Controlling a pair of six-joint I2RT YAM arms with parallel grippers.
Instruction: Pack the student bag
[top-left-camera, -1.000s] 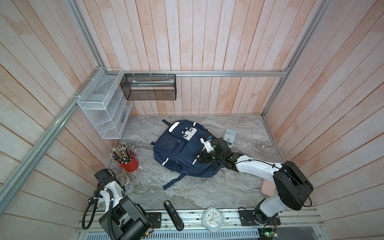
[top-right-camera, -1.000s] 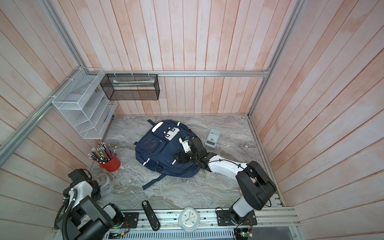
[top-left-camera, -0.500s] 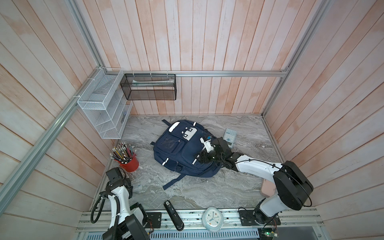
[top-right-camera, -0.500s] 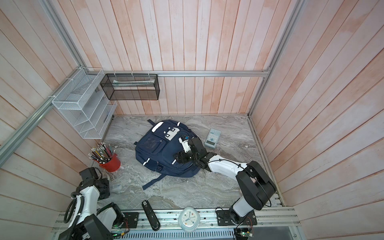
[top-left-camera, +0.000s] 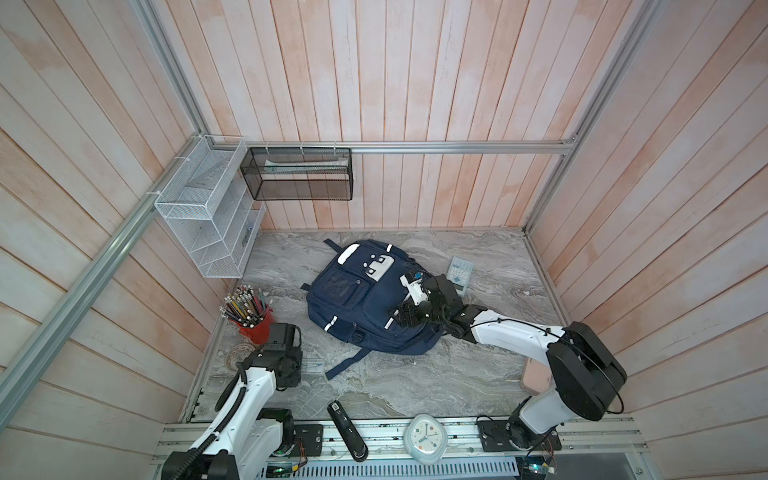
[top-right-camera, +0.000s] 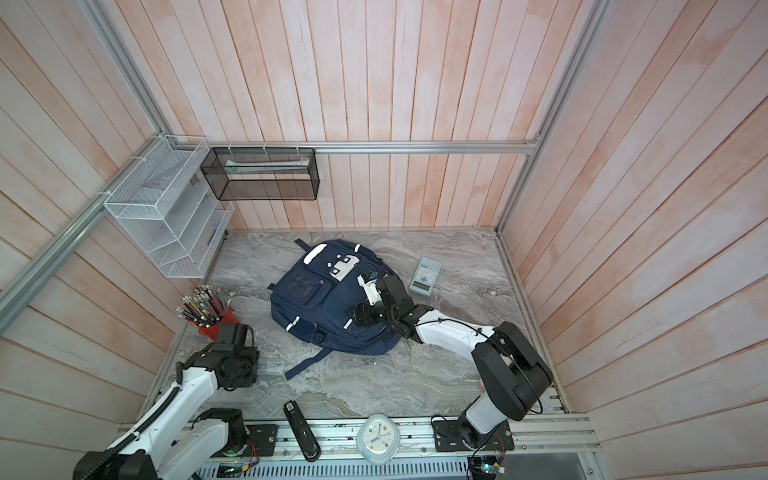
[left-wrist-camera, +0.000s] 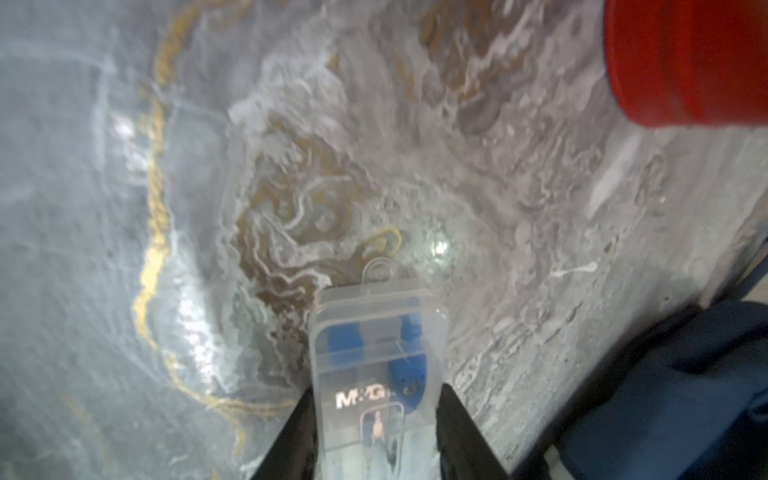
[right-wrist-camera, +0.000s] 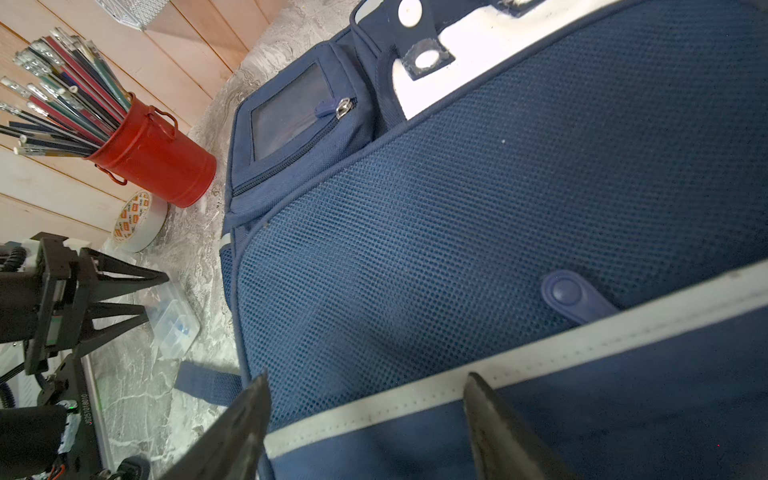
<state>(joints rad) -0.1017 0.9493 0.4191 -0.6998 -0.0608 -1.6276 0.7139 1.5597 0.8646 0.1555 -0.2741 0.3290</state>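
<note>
Near the red cup (left-wrist-camera: 685, 62), my left fingers (left-wrist-camera: 457, 432) clamp a clear case (left-wrist-camera: 378, 357); over the bag (right-wrist-camera: 457, 187), my right fingers (right-wrist-camera: 241, 428) stand wide apart, holding nothing.

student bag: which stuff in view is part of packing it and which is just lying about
In the job: student bag, under the open right claw; clear plastic case, gripped by the left claw.
Lying about: calculator, red pencil cup, tape roll, stapler, clock.
</note>
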